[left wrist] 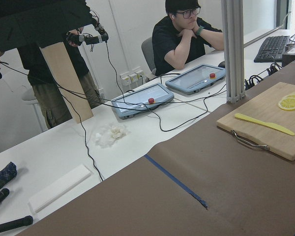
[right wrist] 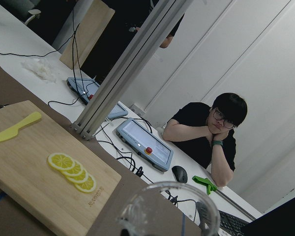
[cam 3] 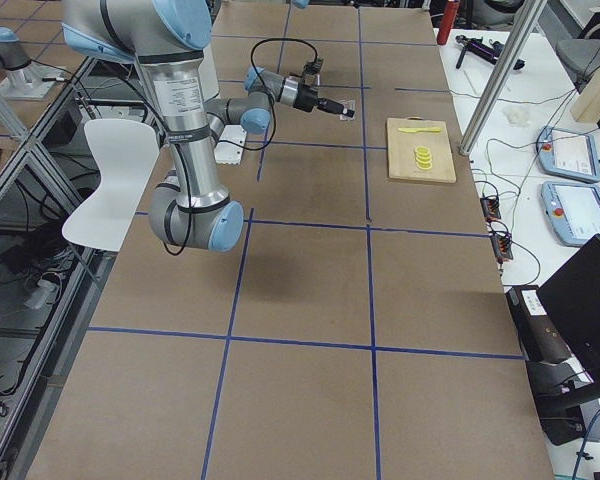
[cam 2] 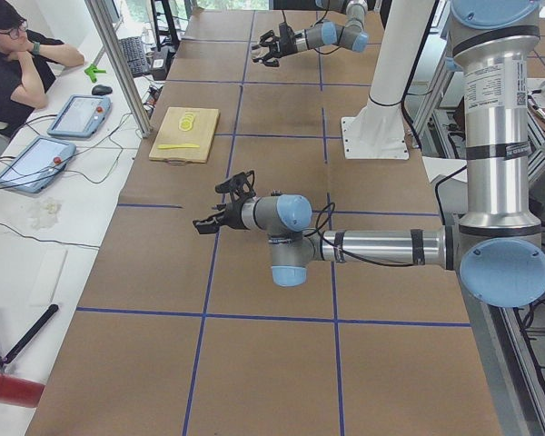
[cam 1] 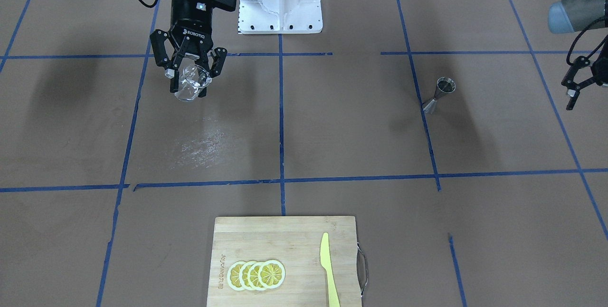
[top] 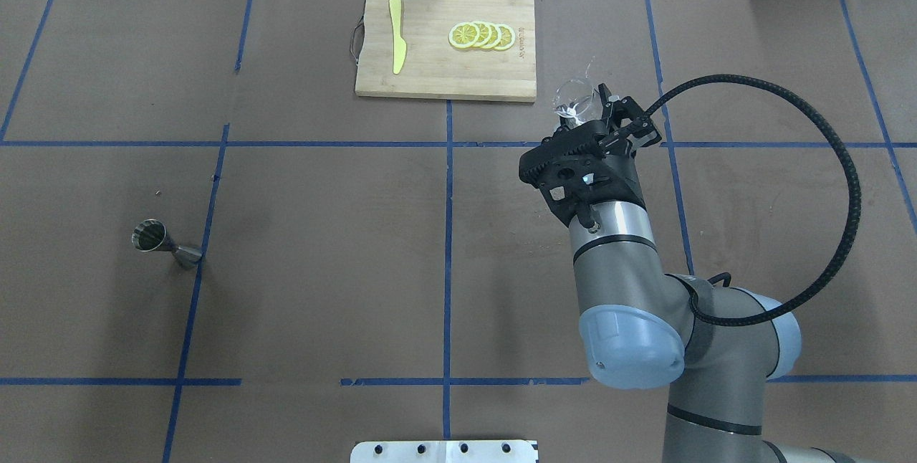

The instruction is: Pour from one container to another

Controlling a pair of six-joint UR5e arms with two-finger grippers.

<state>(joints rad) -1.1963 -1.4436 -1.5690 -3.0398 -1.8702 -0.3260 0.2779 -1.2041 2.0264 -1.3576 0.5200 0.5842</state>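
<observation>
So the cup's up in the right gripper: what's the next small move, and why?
Probably carry the glass cup sideways across the table toward the jigger before any tipping. The right gripper holds the cup clear of the table, while the jigger stands alone far over on the robot's left side, so pouring from here would likely miss it.

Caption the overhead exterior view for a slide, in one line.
Right gripper holds the clear glass cup raised over the table; the steel jigger stands far off on the robot's left side.
</observation>
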